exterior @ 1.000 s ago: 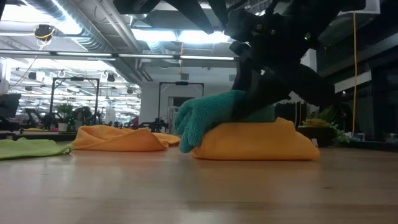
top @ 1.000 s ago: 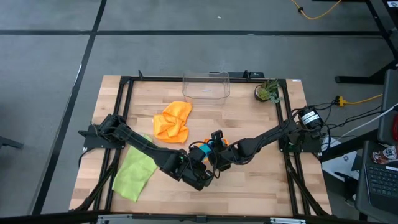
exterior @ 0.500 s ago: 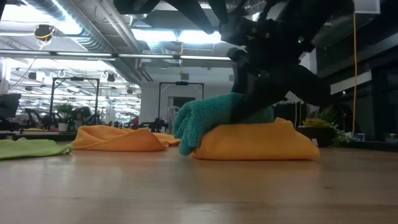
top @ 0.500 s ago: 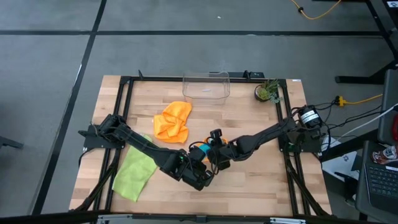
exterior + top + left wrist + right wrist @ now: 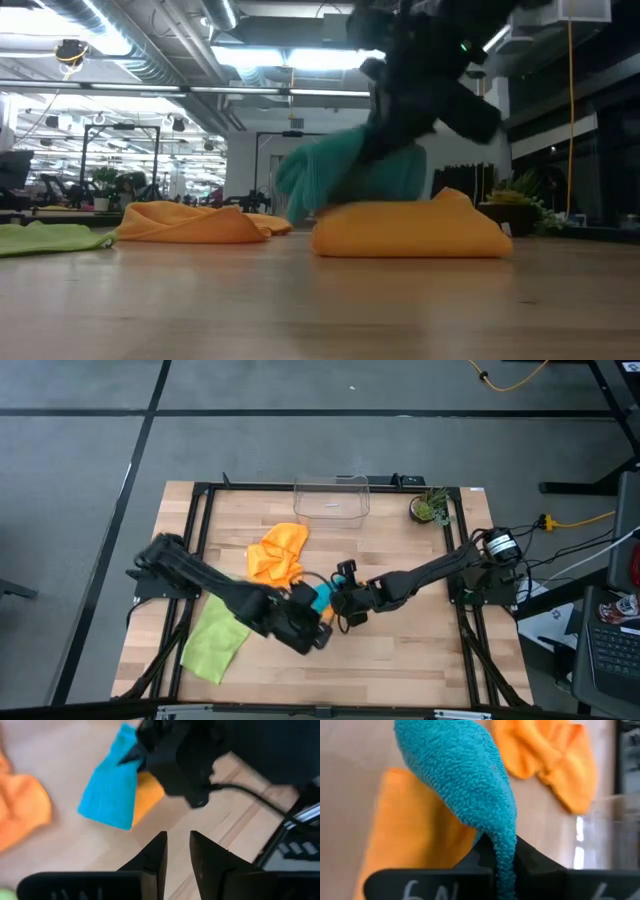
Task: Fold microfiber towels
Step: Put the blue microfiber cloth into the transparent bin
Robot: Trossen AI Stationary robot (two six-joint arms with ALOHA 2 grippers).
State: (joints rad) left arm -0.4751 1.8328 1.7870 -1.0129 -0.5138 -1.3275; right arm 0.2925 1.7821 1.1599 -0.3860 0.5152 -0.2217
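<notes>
One wooden table [image 5: 400,650] carried everything, framed by black rails, with two dark arms reaching in toward its middle. One clear plastic bin [image 5: 331,498] stood at the far edge, with one small potted plant [image 5: 431,508] beside it toward the right. Four towels lay in view: one lime green towel [image 5: 216,639] spread flat near the left front, one crumpled orange towel [image 5: 277,553] near the centre, one folded orange towel [image 5: 412,229] lying as a neat pad on the table, and one teal towel [image 5: 465,780] raised just above that pad. The right gripper [image 5: 501,862] had its fingers [image 5: 535,860] pinched together on a narrow fold of the teal towel, the rest of the cloth hanging from it over the folded orange towel. The left gripper [image 5: 177,851] hovered close by, over bare wood just beside the teal towel, its fingers [image 5: 152,857] a small gap apart and holding nothing, touching neither cloth.
</notes>
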